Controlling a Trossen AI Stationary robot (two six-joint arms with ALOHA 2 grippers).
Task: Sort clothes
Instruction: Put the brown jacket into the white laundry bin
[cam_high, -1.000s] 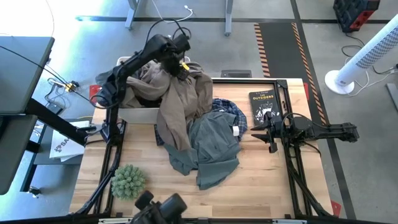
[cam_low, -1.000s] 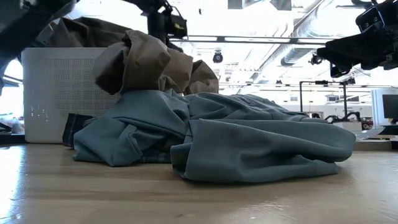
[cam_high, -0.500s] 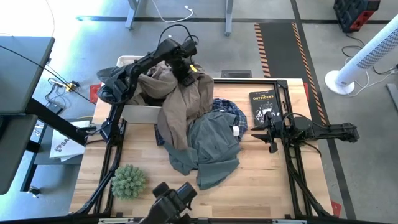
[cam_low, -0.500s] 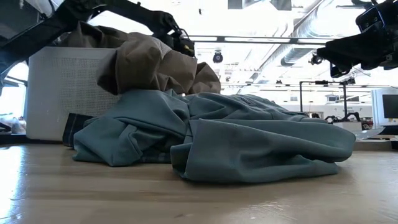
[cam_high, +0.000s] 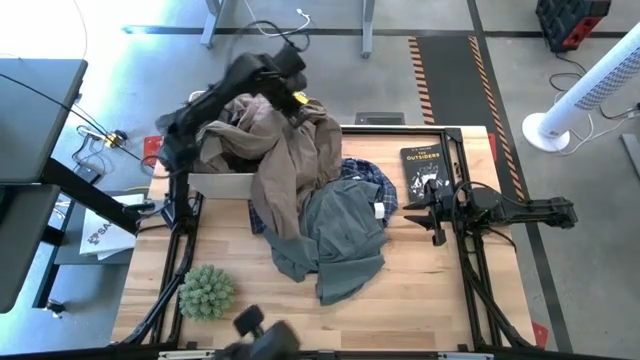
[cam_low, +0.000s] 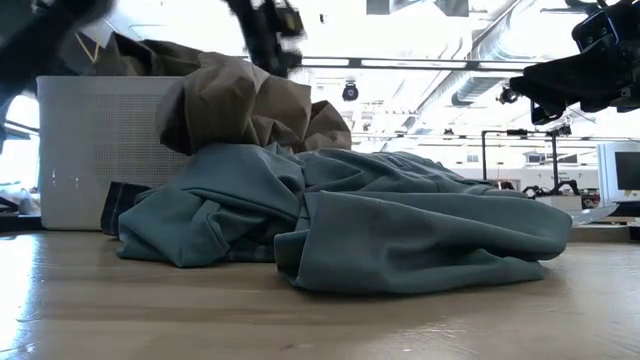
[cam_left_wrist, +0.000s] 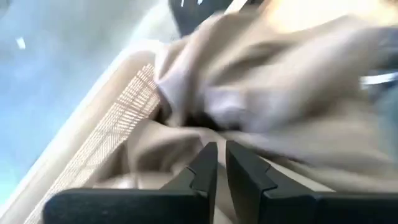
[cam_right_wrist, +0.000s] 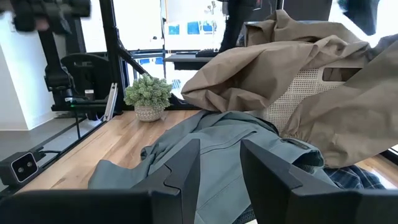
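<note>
Nearest to the front edge of the table (cam_high: 420, 310) we saw a small green potted plant (cam_high: 206, 290), standing alone on the wood at the left side. Behind it, in the middle of the table, lay the grey-green T-shirt (cam_high: 340, 240), crumpled in a low heap, and its far edge touched the blue plaid shirt (cam_high: 368, 176), of which only a small part showed. The right gripper (cam_high: 425, 212) hung over the right side of the table, just beside the T-shirt, with its fingers a little apart and nothing between them. Beyond it, at the far right part of the table, the black book (cam_high: 424, 165) lay flat. The taupe-brown garment (cam_high: 295, 165) hung over the rim of the white basket (cam_high: 225, 184) at the far left corner and fell down onto the plaid shirt and the T-shirt. The left gripper (cam_high: 292, 100) was above the far side of the basket, close over the brown cloth; in the left wrist view its fingers (cam_left_wrist: 202, 171) stood almost together, and we could not tell whether they pinched any cloth.
</note>
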